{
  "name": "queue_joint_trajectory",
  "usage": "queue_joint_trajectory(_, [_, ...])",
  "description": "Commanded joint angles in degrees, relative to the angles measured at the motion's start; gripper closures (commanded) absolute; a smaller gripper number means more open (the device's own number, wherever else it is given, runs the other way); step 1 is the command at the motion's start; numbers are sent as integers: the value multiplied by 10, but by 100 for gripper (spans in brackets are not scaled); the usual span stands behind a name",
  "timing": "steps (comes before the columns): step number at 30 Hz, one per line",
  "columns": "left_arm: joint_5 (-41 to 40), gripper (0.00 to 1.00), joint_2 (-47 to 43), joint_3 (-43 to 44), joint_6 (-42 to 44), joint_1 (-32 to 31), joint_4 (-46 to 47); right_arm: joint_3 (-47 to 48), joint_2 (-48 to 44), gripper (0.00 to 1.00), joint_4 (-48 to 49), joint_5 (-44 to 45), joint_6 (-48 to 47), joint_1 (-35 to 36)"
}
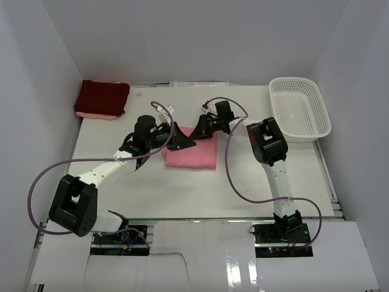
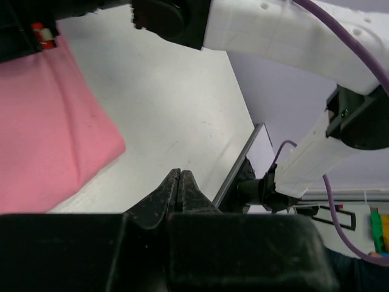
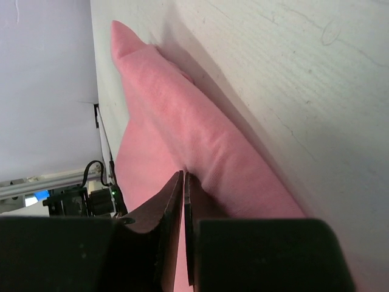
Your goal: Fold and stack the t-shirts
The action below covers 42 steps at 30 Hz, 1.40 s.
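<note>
The salmon pink t-shirt lies folded as a rectangle at the table's middle. It also shows in the left wrist view and the right wrist view. The dark maroon t-shirt lies folded at the back left, with a pink edge showing beneath it. My left gripper is shut and empty; its tips hang high over the pink shirt. My right gripper is shut, and its tips press against a crease at the pink shirt's far edge. No cloth shows between the jaws.
A white mesh basket stands at the back right. White walls close in the table at the left, back and right. The right arm's white link shows close beside the left gripper. Purple cables loop beside both arms.
</note>
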Motion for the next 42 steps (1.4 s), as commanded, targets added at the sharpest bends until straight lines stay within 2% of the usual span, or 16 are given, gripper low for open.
queue_joint_trajectory(1, [-49, 90, -4, -11, -12, 42, -75, 23, -12, 89, -6, 7, -12, -4])
queue_joint_trajectory(2, [-40, 87, 4, -33, -33, 77, -58, 24, -20, 83, -2, 0, -8, -3])
queue_joint_trajectory(3, [-36, 82, 6, -40, -37, 91, -57, 24, -27, 82, 1, -5, -4, -3])
queue_joint_trajectory(4, [-43, 71, 6, -43, -37, 107, -65, 25, -44, 82, 4, -7, -2, -3])
queue_joint_trajectory(8, [-126, 53, 23, 0, -14, 119, -127, 33, -92, 80, -2, -19, -2, -3])
queue_joint_trajectory(11, [-133, 51, 65, 31, -1, 124, -163, 37, -134, 74, -13, -22, -3, -3])
queue_joint_trajectory(12, [-133, 51, 78, 49, 0, 126, -179, 36, -143, 66, -16, -23, -3, -3])
queue_joint_trajectory(14, [-129, 48, 116, 63, 9, 129, -188, 34, -175, 57, -26, -22, -9, -3])
queue_joint_trajectory(15, [-133, 40, 127, 77, 14, 129, -202, 32, -186, 51, -32, -22, -14, -3])
queue_joint_trajectory(16, [-136, 36, 137, 84, 20, 129, -205, 29, -207, 49, -49, -20, -18, -3])
queue_joint_trajectory(20, [-203, 35, 174, 119, 51, 129, -250, 1, -273, 39, -83, -3, -47, -7])
queue_joint_trajectory(21, [-242, 35, 177, 130, 62, 129, -268, -9, -295, 36, -89, 8, -60, -8])
queue_joint_trajectory(25, [-308, 34, 183, 145, 79, 129, -285, -14, -337, 34, -166, 31, -103, -11])
queue_joint_trajectory(28, [-336, 32, 186, 151, 81, 129, -295, -39, -366, 34, -173, 31, -116, -14])
queue_joint_trajectory(34, [-323, 29, 224, 170, 89, 129, -291, -101, -405, 34, -174, 31, -130, -24])
queue_joint_trajectory(42, [-234, 25, 267, 179, 81, 129, -249, -144, -434, 33, -176, 30, -140, -35])
